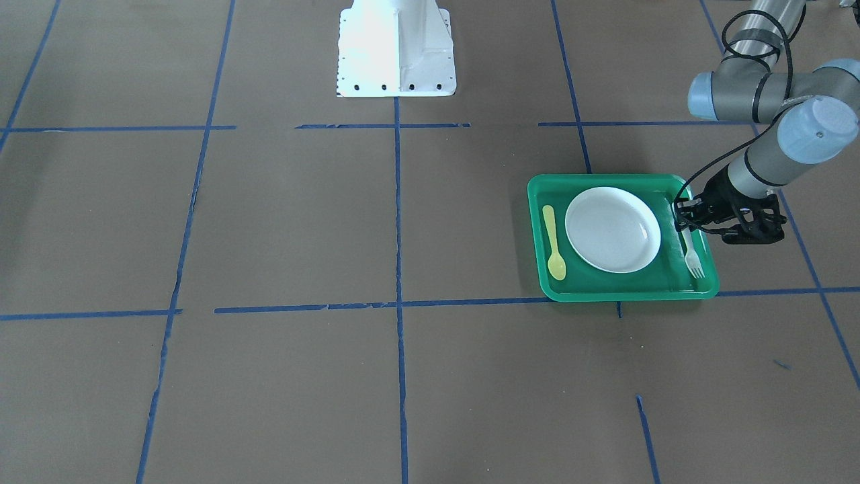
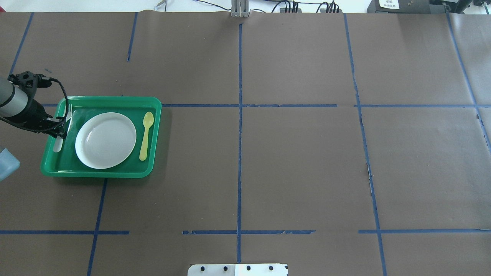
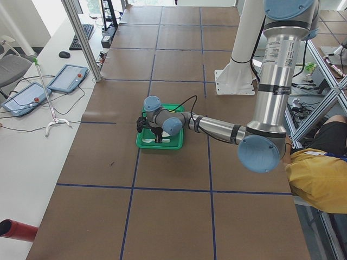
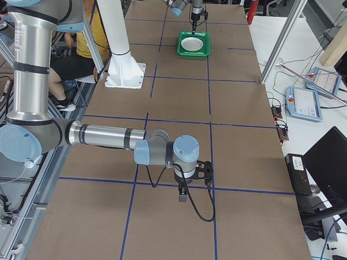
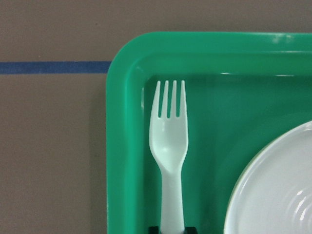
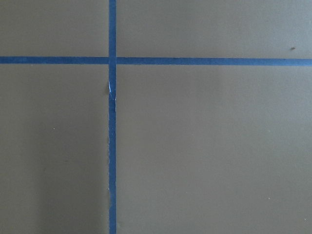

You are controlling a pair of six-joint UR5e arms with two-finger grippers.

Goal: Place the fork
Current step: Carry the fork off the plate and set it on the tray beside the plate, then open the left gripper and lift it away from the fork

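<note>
One fork [image 5: 168,146] being released by left gripper [image 5: 173,230], tines toward 12 o'clock, at 9 o'clock of plate [image 5: 278,190], inside green tray [image 5: 126,146]. Keep parallel to rim; release gently.

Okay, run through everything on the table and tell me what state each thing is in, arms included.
green tray: right side up, three items inside.
white plate: empty, right side up, mid-tray.
yellow spoon: lying flat beside the plate, untouched.
fork: lying between plate and tray wall, handle being released.
left end effector: opening around the fork's handle.
right end effector: far from the tray; open or shut cannot be told.
</note>
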